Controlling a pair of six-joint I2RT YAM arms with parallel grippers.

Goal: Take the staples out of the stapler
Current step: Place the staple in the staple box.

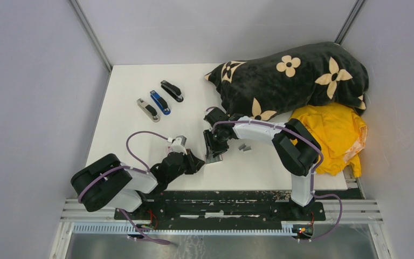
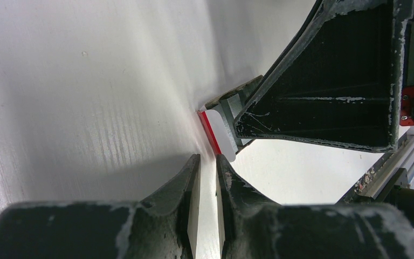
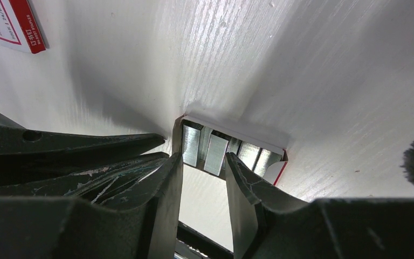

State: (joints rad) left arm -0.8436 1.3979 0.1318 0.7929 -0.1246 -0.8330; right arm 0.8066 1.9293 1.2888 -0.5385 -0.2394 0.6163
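Far left rear of the counter (image 1: 140, 162): grey stapler (image 1: 148, 109), blue stapler (image 1: 160, 102) and black stapler (image 1: 172, 90) lie in a diagonal row, well apart from both arms. Left gripper (image 2: 207, 162) sits low near the front edge, jaws nearly together with a thin slit between them and nothing in it, tips just short of the open box (image 2: 215, 129). That red-and-white open box (image 3: 237, 127) holds the staples (image 3: 215, 154), several shiny strips packed side by side. Right gripper (image 3: 203, 162) is at the box mouth, jaws spread, gripping nothing. A closed box (image 3: 13, 24) lies apart. Two loose strips (image 1: 243, 147) lie just right of the right gripper (image 1: 214, 154). Floral blanket (image 1: 291, 78) and yellow cloth (image 1: 331, 135) fill the right.
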